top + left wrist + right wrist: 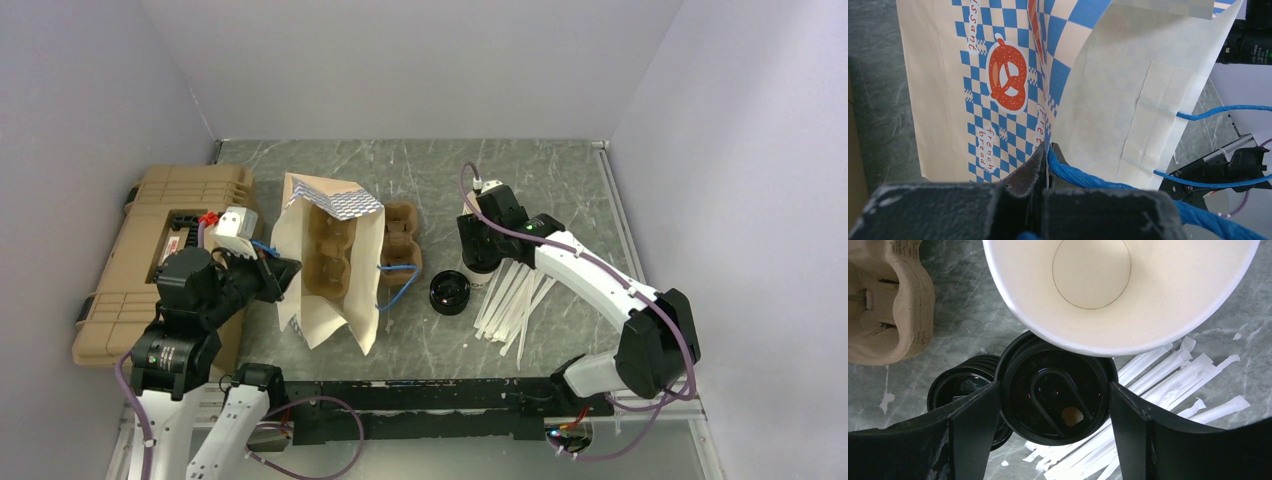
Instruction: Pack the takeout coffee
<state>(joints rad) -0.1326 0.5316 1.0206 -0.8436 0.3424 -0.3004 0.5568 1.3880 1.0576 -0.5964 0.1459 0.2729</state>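
Nearest the arm bases, the left gripper [1046,156] has its jaws clamped tight on the rim of the paper bag [998,75]. The bag's mouth gapes upward and a pulp cup carrier [335,250] sits inside it.

Across the desk [540,190] to the right lie a pile of loose lids [450,293] and a fan of wrapped straws [515,300]. Just beyond them the right gripper [1053,385] hangs directly over the takeout coffee [1055,400]. Its jaws are spread wide, one finger on each side of the cup's black lid and close to the rim. No squeeze on the cup is visible.

The coffee stands upright on the desk, well apart from the bag. The lid pile is just beside it, and a lidless cup [1118,290] is hard against its far side. A second carrier [888,300] lies farther off, toward the bag.

The cup will probably handle as a light, thin-walled thing. Its paper sides would give under a firm pinch, and the smooth plastic lid would be slippery and might pop off if gripped or levered. Whether it holds liquid cannot be told, so it should stay upright. The safest hold looks to be on the paper wall just under the lid rim, closed gently. The crowding lids and the lidless cup leave the fingers little room.
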